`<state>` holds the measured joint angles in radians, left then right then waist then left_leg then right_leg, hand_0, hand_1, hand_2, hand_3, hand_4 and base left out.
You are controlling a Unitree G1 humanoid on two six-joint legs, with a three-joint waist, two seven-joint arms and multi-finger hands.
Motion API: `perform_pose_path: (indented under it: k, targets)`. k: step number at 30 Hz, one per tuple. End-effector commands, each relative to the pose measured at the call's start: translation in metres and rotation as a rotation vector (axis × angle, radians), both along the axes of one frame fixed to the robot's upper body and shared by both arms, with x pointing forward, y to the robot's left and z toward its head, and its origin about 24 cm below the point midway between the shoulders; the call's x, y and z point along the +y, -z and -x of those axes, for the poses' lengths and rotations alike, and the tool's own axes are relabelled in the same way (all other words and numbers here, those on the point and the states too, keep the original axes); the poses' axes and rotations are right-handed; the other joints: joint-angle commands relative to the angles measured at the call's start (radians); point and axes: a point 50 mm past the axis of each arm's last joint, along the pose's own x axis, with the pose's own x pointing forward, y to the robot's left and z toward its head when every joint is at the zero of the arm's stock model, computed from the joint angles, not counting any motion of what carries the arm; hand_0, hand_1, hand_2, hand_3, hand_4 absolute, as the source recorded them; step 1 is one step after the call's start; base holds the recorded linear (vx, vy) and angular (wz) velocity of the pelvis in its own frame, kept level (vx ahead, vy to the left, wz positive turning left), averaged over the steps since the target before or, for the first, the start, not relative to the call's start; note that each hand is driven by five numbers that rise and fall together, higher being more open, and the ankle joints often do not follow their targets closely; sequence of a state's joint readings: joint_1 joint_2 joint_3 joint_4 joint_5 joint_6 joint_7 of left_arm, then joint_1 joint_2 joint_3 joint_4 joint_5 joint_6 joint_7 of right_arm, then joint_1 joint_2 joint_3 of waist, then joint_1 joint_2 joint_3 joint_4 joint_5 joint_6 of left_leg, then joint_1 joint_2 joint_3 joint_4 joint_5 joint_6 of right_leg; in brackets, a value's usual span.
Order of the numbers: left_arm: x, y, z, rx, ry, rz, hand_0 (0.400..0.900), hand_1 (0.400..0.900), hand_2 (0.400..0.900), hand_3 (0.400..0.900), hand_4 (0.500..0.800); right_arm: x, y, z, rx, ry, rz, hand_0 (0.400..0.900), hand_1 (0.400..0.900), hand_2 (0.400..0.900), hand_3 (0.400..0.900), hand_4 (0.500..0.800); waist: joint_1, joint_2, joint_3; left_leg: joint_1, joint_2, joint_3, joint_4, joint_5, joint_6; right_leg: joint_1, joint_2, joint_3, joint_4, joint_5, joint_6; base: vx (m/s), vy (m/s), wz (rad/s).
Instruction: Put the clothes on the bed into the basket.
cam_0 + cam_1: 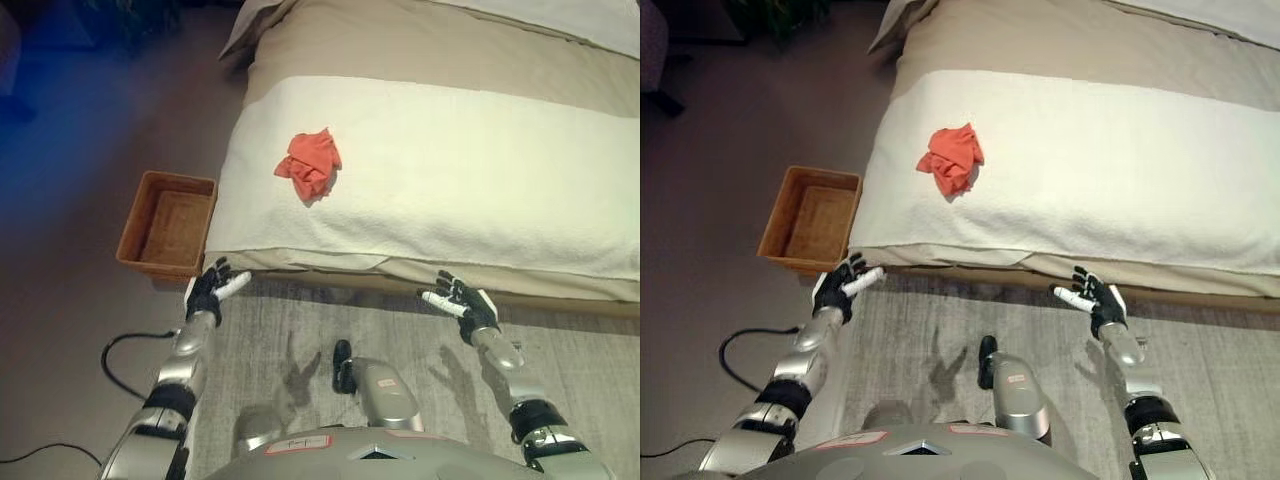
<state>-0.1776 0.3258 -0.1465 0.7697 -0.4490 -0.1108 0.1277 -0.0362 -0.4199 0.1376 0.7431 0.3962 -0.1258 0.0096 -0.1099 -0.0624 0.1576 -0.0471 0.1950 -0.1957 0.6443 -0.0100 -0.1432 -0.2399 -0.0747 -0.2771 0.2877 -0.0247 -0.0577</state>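
A crumpled orange-red cloth [310, 164] lies on the white blanket of the bed [470, 180], near its left end. A brown woven basket [166, 224] stands on the floor beside the bed's left corner, with nothing in it. My left hand [209, 290] is raised just below the bed's front edge, close to the basket's near right corner, fingers straight and holding nothing. My right hand [462, 302] hovers over the grey rug in front of the bed, also open with nothing in it. Both hands are well short of the cloth.
The bed has a beige cover [420, 45] behind the white blanket and a loose edge of bedding hanging at the far left corner. A grey rug [300, 340] lies in front of the bed; brown floor [70, 200] surrounds the basket.
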Motion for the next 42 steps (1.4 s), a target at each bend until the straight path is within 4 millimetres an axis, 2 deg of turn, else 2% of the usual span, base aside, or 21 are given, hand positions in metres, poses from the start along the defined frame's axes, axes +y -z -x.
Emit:
perform_pose_path:
  k: [1, 3, 4, 6, 7, 9, 11, 12, 16, 18, 20, 22, 23, 26, 28, 30, 32, 34, 36, 39, 42]
  targets:
    - [0.004, -0.052, -0.043, -0.238, 0.017, -0.036, 0.900, 0.900, 0.900, 0.900, 0.800, -0.010, -0.029, -0.024, -0.182, 0.061, 0.015, 0.900, 0.900, 0.900, 0.900, 0.800, 0.017, -0.054, 0.074, 0.002, -0.027, 0.134, 0.044, 0.068, 0.076, 0.089, 0.012, 0.116, -0.187, 0.092, 0.083, 0.16, -0.157, -0.35]
    - [0.004, -0.053, -0.048, -0.237, 0.007, -0.050, 0.900, 0.900, 0.900, 0.900, 0.800, -0.008, -0.032, -0.030, -0.198, 0.059, 0.015, 0.900, 0.900, 0.900, 0.900, 0.800, 0.051, -0.080, 0.102, -0.123, -0.050, 0.174, -0.006, 0.003, 0.098, 0.135, 0.001, 0.132, -0.195, 0.082, 0.093, 0.19, -0.063, -0.50]
    - [0.004, -0.053, -0.048, -0.236, -0.003, -0.047, 0.900, 0.900, 0.900, 0.900, 0.800, -0.008, -0.032, -0.031, -0.198, 0.061, 0.020, 0.900, 0.900, 0.900, 0.900, 0.800, 0.056, -0.085, 0.107, -0.176, -0.045, 0.187, -0.072, 0.019, 0.094, 0.150, -0.002, 0.139, -0.199, 0.077, 0.098, 0.22, 0.027, -0.51]
    - [0.003, -0.053, -0.049, -0.237, -0.007, -0.050, 0.900, 0.900, 0.900, 0.900, 0.800, -0.009, -0.031, -0.030, -0.196, 0.076, 0.022, 0.900, 0.900, 0.900, 0.900, 0.800, 0.076, -0.070, 0.119, -0.197, -0.001, 0.204, -0.204, 0.059, 0.069, 0.177, 0.016, 0.159, -0.198, 0.060, 0.108, 0.22, 0.096, -0.48]
    - [0.004, -0.054, -0.050, -0.240, -0.013, -0.056, 0.900, 0.900, 0.900, 0.900, 0.800, -0.009, -0.033, -0.032, -0.207, 0.078, 0.027, 0.900, 0.900, 0.900, 0.900, 0.800, 0.090, -0.055, 0.126, -0.221, 0.014, 0.193, -0.320, 0.108, 0.056, 0.189, 0.026, 0.167, -0.196, 0.045, 0.112, 0.22, 0.151, -0.49]
    - [0.006, -0.054, -0.050, -0.241, -0.016, -0.060, 0.900, 0.900, 0.900, 0.900, 0.800, -0.010, -0.034, -0.033, -0.211, 0.078, 0.045, 0.900, 0.900, 0.900, 0.900, 0.800, 0.118, -0.020, 0.129, -0.222, 0.024, 0.133, -0.489, 0.199, 0.034, 0.215, 0.059, 0.190, -0.190, 0.018, 0.114, 0.25, 0.157, -0.47]
    - [0.008, -0.053, -0.048, -0.239, -0.033, -0.060, 0.900, 0.900, 0.900, 0.900, 0.800, -0.012, -0.034, -0.033, -0.209, 0.078, 0.066, 0.900, 0.900, 0.900, 0.900, 0.800, 0.134, 0.004, 0.135, -0.215, 0.030, 0.084, -0.623, 0.236, 0.024, 0.246, 0.076, 0.215, -0.181, -0.015, 0.112, 0.25, 0.122, -0.35]
    - [0.008, -0.052, -0.048, -0.238, -0.041, -0.051, 0.900, 0.900, 0.900, 0.900, 0.800, -0.013, -0.034, -0.032, -0.206, 0.078, 0.074, 0.900, 0.900, 0.900, 0.900, 0.800, 0.134, 0.011, 0.136, -0.208, 0.032, 0.082, -0.662, 0.242, 0.017, 0.260, 0.080, 0.226, -0.171, -0.032, 0.109, 0.22, 0.108, -0.29]
    - [0.011, -0.049, -0.046, -0.228, -0.072, -0.045, 0.900, 0.900, 0.900, 0.900, 0.800, -0.012, -0.035, -0.035, -0.209, 0.080, 0.074, 0.900, 0.900, 0.900, 0.900, 0.800, 0.146, 0.027, 0.132, -0.223, 0.037, 0.140, -0.703, 0.253, 0.002, 0.310, 0.085, 0.262, -0.171, -0.071, 0.112, 0.18, 0.109, -0.35]
    - [0.015, -0.052, -0.047, -0.237, -0.079, -0.078, 0.900, 0.900, 0.900, 0.900, 0.800, -0.009, -0.038, -0.040, -0.222, 0.061, 0.078, 0.900, 0.900, 0.900, 0.900, 0.800, 0.156, 0.034, 0.126, -0.220, 0.036, 0.134, -0.687, 0.256, 0.003, 0.333, 0.078, 0.285, -0.171, -0.091, 0.122, 0.19, 0.163, -0.51]
    - [0.017, -0.055, -0.049, -0.248, -0.082, -0.115, 0.900, 0.900, 0.900, 0.900, 0.800, -0.005, -0.042, -0.048, -0.239, 0.038, 0.081, 0.900, 0.900, 0.900, 0.900, 0.800, 0.162, 0.036, 0.121, -0.228, 0.031, 0.147, -0.635, 0.250, 0.005, 0.360, 0.062, 0.312, -0.179, -0.104, 0.131, 0.17, 0.202, -0.51]
    - [0.023, -0.060, -0.050, -0.253, -0.098, -0.205, 0.900, 0.900, 0.900, 0.900, 0.800, 0.001, -0.047, -0.056, -0.261, 0.023, 0.078, 0.900, 0.900, 0.900, 0.900, 0.800, 0.161, 0.037, 0.106, -0.253, 0.033, 0.179, -0.581, 0.221, 0.017, 0.373, 0.016, 0.332, -0.184, -0.126, 0.156, 0.12, 0.297, -0.77]
    - [0.023, -0.065, -0.054, -0.262, -0.098, -0.251, 0.900, 0.900, 0.900, 0.900, 0.800, 0.003, -0.049, -0.058, -0.270, 0.025, 0.087, 0.900, 0.900, 0.900, 0.900, 0.800, 0.170, 0.040, 0.100, -0.252, 0.029, 0.183, -0.597, 0.247, 0.020, 0.387, -0.015, 0.332, -0.188, -0.127, 0.169, 0.08, 0.306, -0.86]
    - [0.019, -0.086, -0.072, -0.309, -0.071, -0.403, 0.900, 0.900, 0.900, 0.900, 0.800, 0.014, -0.061, -0.075, -0.327, 0.015, 0.081, 0.900, 0.900, 0.900, 0.900, 0.800, 0.182, 0.026, 0.092, -0.261, -0.003, 0.235, -0.540, 0.179, 0.049, 0.354, -0.107, 0.327, -0.138, -0.099, 0.222, 0.10, 0.282, -0.67]
    - [0.019, -0.104, -0.082, -0.365, -0.064, -0.480, 0.900, 0.900, 0.900, 0.900, 0.800, 0.023, -0.069, -0.086, -0.357, -0.019, 0.087, 0.900, 0.900, 0.900, 0.900, 0.800, 0.183, 0.028, 0.110, -0.274, -0.024, 0.260, -0.490, 0.143, 0.075, 0.266, -0.154, 0.336, -0.029, -0.028, 0.247, 0.07, 0.270, -0.53]
    - [0.018, -0.117, -0.090, -0.389, -0.069, -0.581, 0.900, 0.900, 0.900, 0.900, 0.800, 0.032, -0.073, -0.093, -0.368, -0.053, 0.090, 0.900, 0.900, 0.900, 0.900, 0.800, 0.170, 0.030, 0.140, -0.275, -0.034, 0.271, -0.472, 0.132, 0.095, 0.206, -0.169, 0.336, 0.045, 0.029, 0.243, 0.01, 0.215, -0.32]
    - [0.025, -0.134, -0.099, -0.428, -0.140, -0.675, 0.900, 0.900, 0.900, 0.900, 0.800, 0.041, -0.080, -0.099, -0.404, -0.067, 0.088, 0.900, 0.900, 0.900, 0.900, 0.800, 0.157, 0.015, 0.162, -0.276, -0.036, 0.297, -0.475, 0.111, 0.088, 0.157, -0.202, 0.275, -0.026, 0.070, 0.250, -0.10, 0.065, -0.34]
    - [0.030, -0.156, -0.108, -0.485, -0.221, -0.689, 0.900, 0.900, 0.900, 0.900, 0.800, 0.045, -0.085, -0.106, -0.423, -0.081, 0.103, 0.900, 0.900, 0.900, 0.900, 0.800, 0.135, -0.001, 0.183, -0.274, -0.036, 0.320, -0.482, 0.089, 0.076, 0.092, -0.205, 0.217, -0.167, 0.105, 0.253, -0.08, -0.034, -0.18]
    - [0.038, -0.176, -0.111, -0.542, -0.294, -0.690, 0.900, 0.900, 0.900, 0.900, 0.800, 0.047, -0.088, -0.108, -0.432, -0.093, 0.113, 0.900, 0.900, 0.900, 0.900, 0.800, 0.121, -0.010, 0.211, -0.310, -0.015, 0.320, -0.451, 0.094, 0.071, 0.058, -0.207, 0.206, -0.174, 0.132, 0.263, -0.02, -0.018, -0.03]
    - [0.046, -0.191, -0.118, -0.546, -0.317, -0.695, 0.900, 0.900, 0.900, 0.900, 0.800, 0.042, -0.085, -0.103, -0.425, -0.078, 0.108, 0.900, 0.900, 0.900, 0.900, 0.800, 0.110, -0.024, 0.205, -0.315, -0.008, 0.316, -0.465, 0.100, 0.061, 0.064, -0.201, 0.184, -0.204, 0.139, 0.260, 0.05, 0.001, -0.07]
    - [0.043, -0.208, -0.126, -0.588, -0.324, -0.648, 0.900, 0.900, 0.900, 0.900, 0.800, 0.040, -0.088, -0.104, -0.434, -0.070, 0.109, 0.900, 0.900, 0.900, 0.900, 0.800, 0.093, -0.031, 0.210, -0.337, 0.001, 0.312, -0.467, 0.103, 0.051, 0.044, -0.199, 0.166, -0.217, 0.148, 0.264, -0.02, -0.023, -0.07]
